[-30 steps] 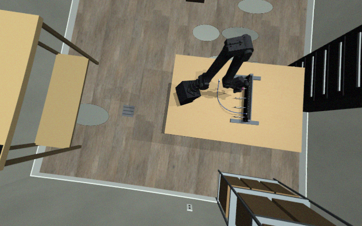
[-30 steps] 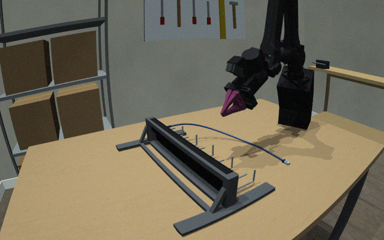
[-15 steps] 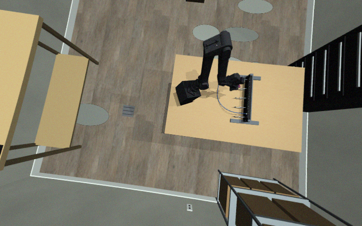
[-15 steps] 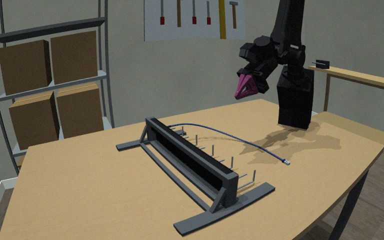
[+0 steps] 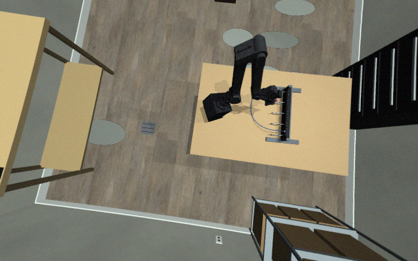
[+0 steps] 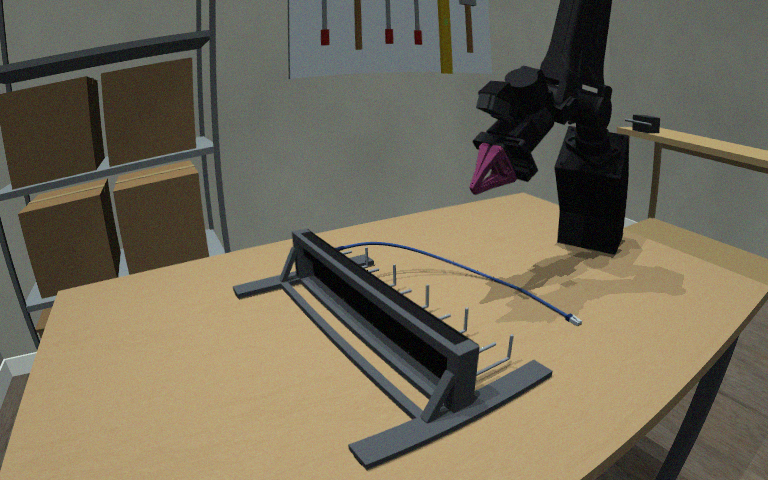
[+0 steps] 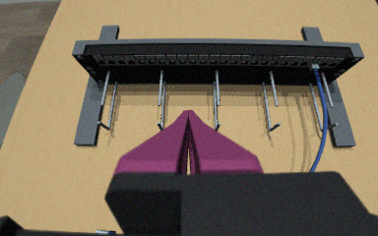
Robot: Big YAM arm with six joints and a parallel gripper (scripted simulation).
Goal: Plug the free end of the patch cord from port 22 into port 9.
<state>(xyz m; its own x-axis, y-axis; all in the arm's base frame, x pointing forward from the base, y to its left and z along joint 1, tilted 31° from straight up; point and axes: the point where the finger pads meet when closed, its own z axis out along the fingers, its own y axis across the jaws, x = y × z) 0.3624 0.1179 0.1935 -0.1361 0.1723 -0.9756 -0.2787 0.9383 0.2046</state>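
Black gripper housing (image 7: 236,204) fills the bottom of the wrist view; ahead of it, the magenta fingers of the gripper (image 5: 275,100) (image 6: 474,189) (image 7: 189,112) converge to a point. Gripper state: fingers together at the tips, nothing clamped between them; in the exterior view they are held above the table (image 5: 320,123) (image 6: 169,350) (image 7: 44,192), directed obliquely downward, clear of the rack and the cord.

Rack (image 5: 289,113) (image 6: 465,373) (image 7: 221,42): upright on its two long feet, standing on the table; metal cable-guide rods (image 5: 276,124) (image 6: 466,319) (image 7: 217,88) project from its front. Patch cord (image 5: 252,117) (image 6: 453,263) (image 7: 324,118): blue; one end seated in a jack toward the right of the panel front — the plates are too small to read — the remainder running out in a broad curve in front of the rack.

Free plug (image 6: 575,320) (image 7: 102,231): located at the far end of that curve, well apart from the panel and outside the gripper; the arm hides it in the top view. Insertion of this plug into the panel is not yet done.

Arm base (image 5: 212,115) (image 6: 566,232): black block on the table, at the side the rack's front faces; the arm rises from it and folds back down to the gripper.

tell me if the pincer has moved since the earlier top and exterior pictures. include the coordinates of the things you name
Yes. In the exterior view, the pincer (image 5: 276,100) (image 6: 473,191) (image 7: 188,117) is higher and farther from the rack (image 5: 289,112) (image 6: 390,288) (image 7: 217,42) than a second ago.
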